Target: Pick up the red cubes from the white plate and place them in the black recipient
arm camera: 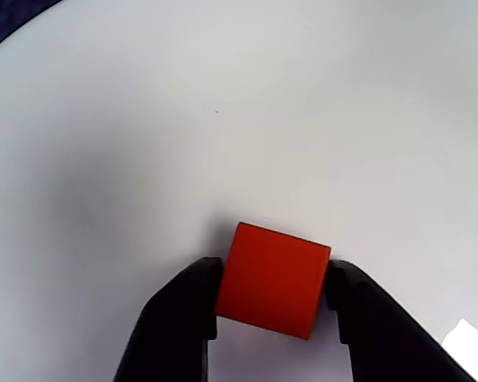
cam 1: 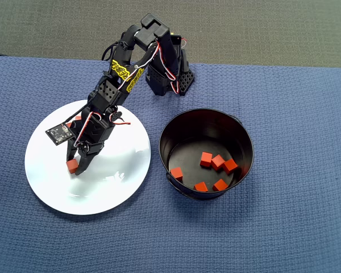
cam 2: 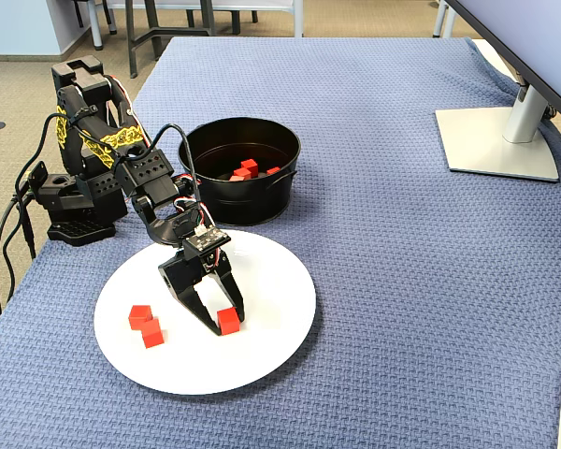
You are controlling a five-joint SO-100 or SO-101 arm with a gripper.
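Note:
The white plate (cam 1: pixel 119 182) (cam 2: pixel 276 281) lies on the blue cloth, left of the black recipient (cam 1: pixel 244 133) (cam 2: pixel 262 201) in the overhead view. My gripper (cam 1: pixel 76 169) (arm camera: pixel 272 278) (cam 2: pixel 221 325) reaches down onto the plate and is shut on one of the red cubes (cam 1: pixel 72 165) (arm camera: pixel 273 278) (cam 2: pixel 228 320), a finger pressing each side. That cube sits at plate level. Two more red cubes (cam 2: pixel 140 316) (cam 2: pixel 151 332) lie side by side on the plate beside the gripper; the overhead view shows only a bit of one (cam 1: pixel 78 119) behind the arm. Several red cubes (cam 1: pixel 218 162) lie inside the recipient.
The arm's base (cam 2: pixel 75 220) stands at the cloth's edge behind the plate and pot. A monitor foot (cam 2: pixel 496 140) stands far across the cloth in the fixed view. The wrist view shows only plate surface (arm camera: pixel 223 119) around the held cube.

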